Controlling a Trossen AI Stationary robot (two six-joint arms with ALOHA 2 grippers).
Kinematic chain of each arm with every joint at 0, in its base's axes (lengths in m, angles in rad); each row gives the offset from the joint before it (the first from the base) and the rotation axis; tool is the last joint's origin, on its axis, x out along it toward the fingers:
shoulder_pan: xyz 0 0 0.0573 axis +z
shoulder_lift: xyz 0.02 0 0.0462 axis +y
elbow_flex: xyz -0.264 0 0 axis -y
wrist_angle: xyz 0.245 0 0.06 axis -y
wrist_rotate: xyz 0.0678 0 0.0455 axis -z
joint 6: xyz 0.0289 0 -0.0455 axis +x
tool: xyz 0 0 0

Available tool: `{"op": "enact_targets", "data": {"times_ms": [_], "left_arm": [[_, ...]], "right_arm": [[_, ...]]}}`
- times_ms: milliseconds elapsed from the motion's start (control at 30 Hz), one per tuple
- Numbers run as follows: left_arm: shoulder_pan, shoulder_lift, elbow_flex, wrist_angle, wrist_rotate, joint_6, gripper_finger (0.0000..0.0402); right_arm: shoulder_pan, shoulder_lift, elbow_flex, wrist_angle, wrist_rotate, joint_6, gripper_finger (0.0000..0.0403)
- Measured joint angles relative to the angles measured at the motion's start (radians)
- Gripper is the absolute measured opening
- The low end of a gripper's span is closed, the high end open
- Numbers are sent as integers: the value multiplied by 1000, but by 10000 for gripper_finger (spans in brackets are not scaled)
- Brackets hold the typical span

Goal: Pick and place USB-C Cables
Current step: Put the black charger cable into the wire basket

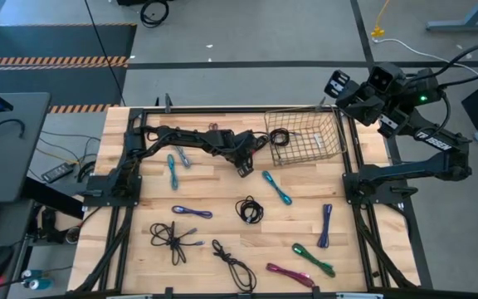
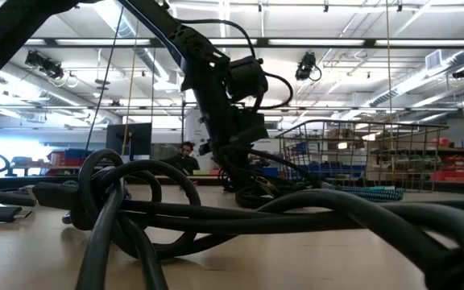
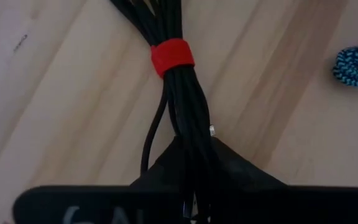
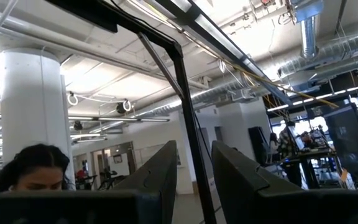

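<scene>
1. Left gripper [image 1: 246, 169] reaches across the back half of the table [image 1: 214, 198], just beside the wire basket [image 1: 308, 137]. The left wrist view shows its fingers closed on a black cable bundle [image 3: 182, 118] bound with a red strap [image 3: 172, 56]; the bundle lies on the wood.
2. Right gripper [image 1: 337, 86] is held off the back right corner of the table, raised, aimed into the room. In the right wrist view its two fingers [image 4: 151, 180] stand apart with nothing between them.
3. Basket sits at the back right corner; one black coiled cable [image 1: 280, 137] lies inside, at its left end.
4. Loose on the table: teal cable [image 1: 173, 172] towards the left edge; second teal cable [image 1: 277, 188] centre; black coil [image 1: 250, 209] centre.
5. Purple cable [image 1: 192, 213] left of centre; second purple cable [image 1: 325, 226] near the right edge.
6. Front edge: black tangle [image 1: 173, 239] at left, black cable [image 1: 233, 263] at middle, magenta cable [image 1: 289, 273] and green cable [image 1: 313, 259] towards the right.
7. A person's head [image 4: 23, 165] shows in the right wrist view, in the room beyond.
</scene>
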Motion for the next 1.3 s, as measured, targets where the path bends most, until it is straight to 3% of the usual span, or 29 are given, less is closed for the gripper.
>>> {"op": "enact_targets", "data": {"times_ms": [233,567,833,1067,1300], "left_arm": [[-1,-44,84,-108,-29,33,45],[-8,-165,260,-475,-143,65,45],[-53,-282,424,-610,-229,99,45],[-114,-417,513,-638,-293,105,45],[-190,-523,526,-632,-353,104,45]], "right_arm": [[0,-8,0,0,-8,5,104],[-1,-34,0,-9,-36,-4,94],[-28,-29,0,-219,-27,-141,94],[-44,-20,0,-375,84,-289,93],[-36,42,0,-444,247,-396,105]]}}
